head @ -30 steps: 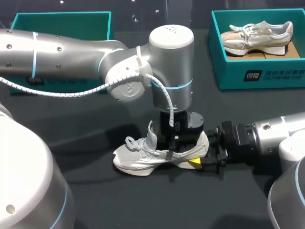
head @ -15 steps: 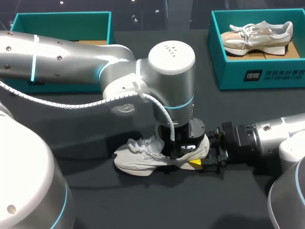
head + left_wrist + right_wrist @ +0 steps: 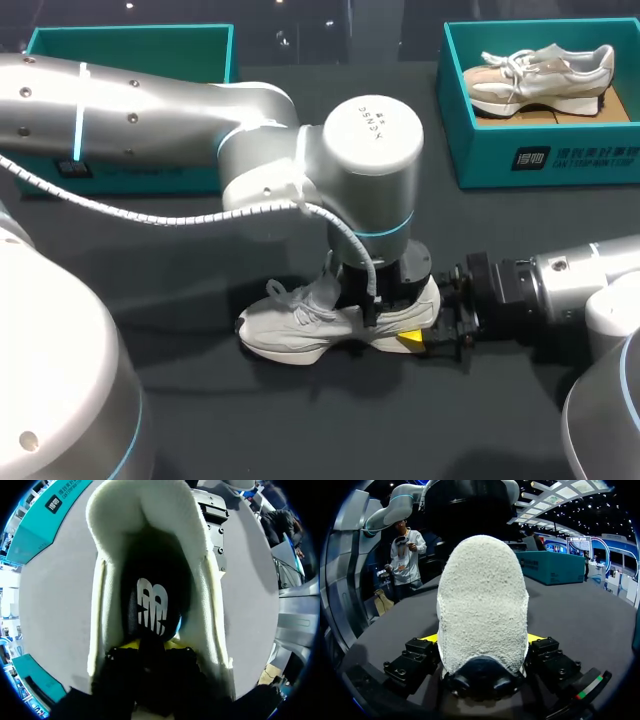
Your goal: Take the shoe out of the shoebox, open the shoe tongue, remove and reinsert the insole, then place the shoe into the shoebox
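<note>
Dark bench (image 3: 200,420), both arms over it. My left arm (image 3: 150,110) comes in from the left edge, crosses past the middle and points straight down. My right arm (image 3: 570,285) lies low by the near-right part, aimed at the middle.

Teal shoebox (image 3: 130,40) at the far-left corner. Second teal shoebox (image 3: 540,160) at the far-right corner, with a beige sneaker (image 3: 540,75) inside it.

White sneaker (image 3: 290,325) is out on the bench, upright on its sole, middle toward the near edge. Toe points at the left edge, heel at the right, laces loose.

Black insole (image 3: 150,605) with a white logo sits inside the shoe, seen down through the collar.

Left gripper (image 3: 151,645) is down in the shoe opening with its yellow tips at the insole. The view is dark and crowded there, but the jaws are closing on the insole.

Right gripper (image 3: 481,638) has the heel between its fingers, one yellow tip on each side, so it looks clamped on the white sneaker.
</note>
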Robot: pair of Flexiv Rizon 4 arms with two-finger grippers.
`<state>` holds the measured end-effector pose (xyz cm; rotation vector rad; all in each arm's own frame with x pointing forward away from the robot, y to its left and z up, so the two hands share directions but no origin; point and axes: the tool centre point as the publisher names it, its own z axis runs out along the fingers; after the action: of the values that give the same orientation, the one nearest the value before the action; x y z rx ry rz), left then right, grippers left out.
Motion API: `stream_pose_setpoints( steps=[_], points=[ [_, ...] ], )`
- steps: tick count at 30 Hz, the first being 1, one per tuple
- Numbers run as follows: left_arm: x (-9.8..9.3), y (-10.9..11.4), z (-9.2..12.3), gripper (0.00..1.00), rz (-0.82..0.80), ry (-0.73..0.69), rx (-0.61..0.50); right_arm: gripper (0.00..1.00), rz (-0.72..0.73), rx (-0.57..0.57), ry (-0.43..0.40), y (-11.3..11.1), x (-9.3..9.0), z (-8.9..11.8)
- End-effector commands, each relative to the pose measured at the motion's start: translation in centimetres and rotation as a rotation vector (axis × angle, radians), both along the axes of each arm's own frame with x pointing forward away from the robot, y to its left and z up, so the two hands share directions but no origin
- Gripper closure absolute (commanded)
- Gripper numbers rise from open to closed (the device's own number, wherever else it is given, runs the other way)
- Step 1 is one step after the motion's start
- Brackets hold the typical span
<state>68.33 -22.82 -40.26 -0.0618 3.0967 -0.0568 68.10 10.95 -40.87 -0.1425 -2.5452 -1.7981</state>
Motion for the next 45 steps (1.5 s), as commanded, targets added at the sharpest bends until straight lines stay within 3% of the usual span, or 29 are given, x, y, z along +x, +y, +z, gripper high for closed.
stream_pose_setpoints(
  steps=[1,16,38,45],
  points=[
    [1.6,0.0,-2.4,1.00,-0.004,0.021,-0.017,1.00,0.000,-0.004,0.000,0.2,-0.3,0.4],
    [0.7,3.0,2.0,1.00,0.021,0.172,-0.187,1.00,0.000,-0.004,0.000,0.2,-0.3,0.4],
    [-0.1,4.2,6.3,1.00,-0.006,0.301,-0.360,1.00,0.000,-0.004,0.000,0.2,-0.3,0.4],
    [-0.1,3.5,8.0,1.00,-0.022,0.305,-0.413,1.00,0.000,-0.004,0.000,0.2,-0.3,0.4]
  ],
)
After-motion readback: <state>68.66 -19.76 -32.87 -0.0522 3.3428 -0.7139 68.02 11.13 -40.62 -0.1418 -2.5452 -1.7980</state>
